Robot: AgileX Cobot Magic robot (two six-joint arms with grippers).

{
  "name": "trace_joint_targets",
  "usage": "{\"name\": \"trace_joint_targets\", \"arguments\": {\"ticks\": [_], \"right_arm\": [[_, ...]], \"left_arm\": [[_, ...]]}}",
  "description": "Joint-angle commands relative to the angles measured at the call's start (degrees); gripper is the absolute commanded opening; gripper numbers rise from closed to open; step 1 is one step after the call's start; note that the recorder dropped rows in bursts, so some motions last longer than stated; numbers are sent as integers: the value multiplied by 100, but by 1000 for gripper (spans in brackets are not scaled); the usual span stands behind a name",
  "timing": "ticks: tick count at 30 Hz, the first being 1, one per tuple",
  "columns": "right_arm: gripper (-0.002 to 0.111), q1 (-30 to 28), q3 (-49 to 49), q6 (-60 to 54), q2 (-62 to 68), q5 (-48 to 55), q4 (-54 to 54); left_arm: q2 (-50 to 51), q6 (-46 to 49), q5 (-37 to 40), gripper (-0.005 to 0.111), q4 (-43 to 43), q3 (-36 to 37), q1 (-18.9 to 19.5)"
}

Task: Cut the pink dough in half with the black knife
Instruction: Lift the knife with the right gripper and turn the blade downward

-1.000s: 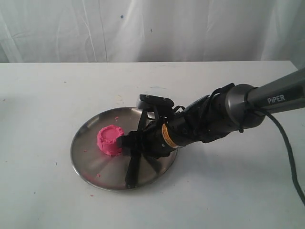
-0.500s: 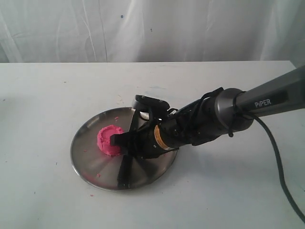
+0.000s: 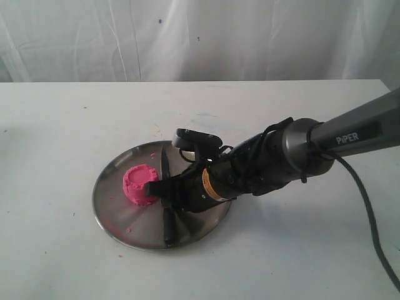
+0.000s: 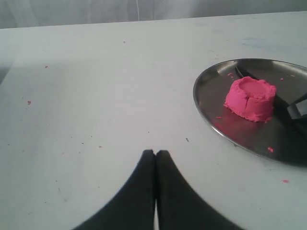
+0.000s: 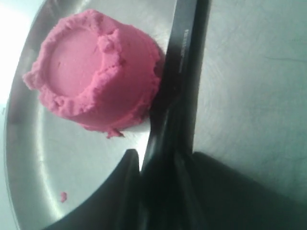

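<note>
Table [image 3: 56,125]: carries the plate, which sits near the middle of the exterior view, a little toward the front.
Plate [image 3: 109,215]: holds the dough and the knife.
Dough [image 3: 140,184]: on the left half of the plate, upright, whole.
Knife [image 3: 166,194]: lies across the plate just right of the dough, running front to back; in the right wrist view its blade [image 5: 180,57] is against the dough's [image 5: 96,72] side.
Right gripper [image 3: 169,190]: reaches in from the right over the plate's right half, at the knife's middle, just beside the dough.
Left gripper [image 4: 155,155]: over bare table, well apart from the plate [image 4: 211,124] and dough [image 4: 250,98].
</note>
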Motion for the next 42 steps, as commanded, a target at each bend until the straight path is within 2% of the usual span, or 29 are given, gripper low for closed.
{"name": "trace_joint_targets", "arguments": {"ticks": [1,16,23,31,35,42], "right_arm": [[1,-16,364,-23,-143,555,-683],[1,-194,445,-667,-643,586,-683],[1,-194,445,-2101,-1395,1319,-683],[1,-194,636,-4290,-1813,2060,-683],[1,-194,840,-4627,-2041,1975,-683],[0,-115,1101,-4605,-2546,1081,-683]], "left_arm": [[-29,-26,-2,0,-33,21,11],[-29,-26,-2,0,-33,21,11],[-29,-26,-2,0,-33,21,11],[-29,-26,-2,0,-33,21,11],[-29,-26,-2,0,-33,21,11],[-29,-26,-2,0,-33,21,11]]}}
